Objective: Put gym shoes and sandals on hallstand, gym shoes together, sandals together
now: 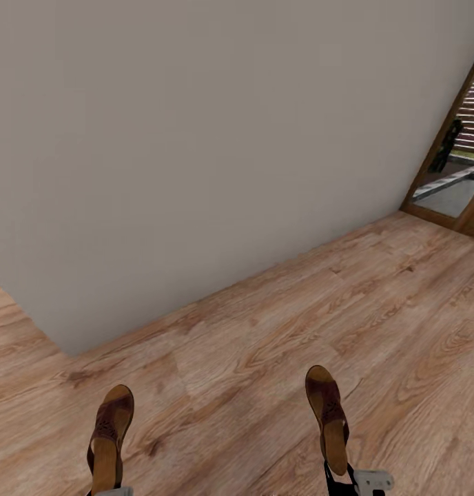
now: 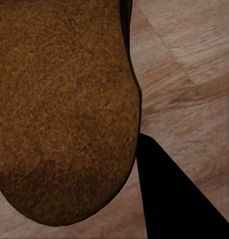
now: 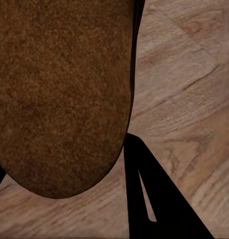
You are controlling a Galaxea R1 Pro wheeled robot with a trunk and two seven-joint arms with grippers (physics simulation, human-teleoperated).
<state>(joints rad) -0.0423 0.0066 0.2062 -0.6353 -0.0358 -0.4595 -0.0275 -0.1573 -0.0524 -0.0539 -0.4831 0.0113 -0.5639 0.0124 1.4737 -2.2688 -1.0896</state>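
At six o'clock in my head view, low over the corridor floor, I carry one brown sandal in each arm: the left sandal rises toward twelve o'clock from my left pincer, and the right sandal does the same from my right pincer, each clamped at the heel end, toes pointing away from me. In both wrist views the tan insole crowds the lens, with a dark finger beside it and planks beyond. A plain grey wall blocks everything from nine to one o'clock. At two o'clock a wood-framed doorway opens onto another space.
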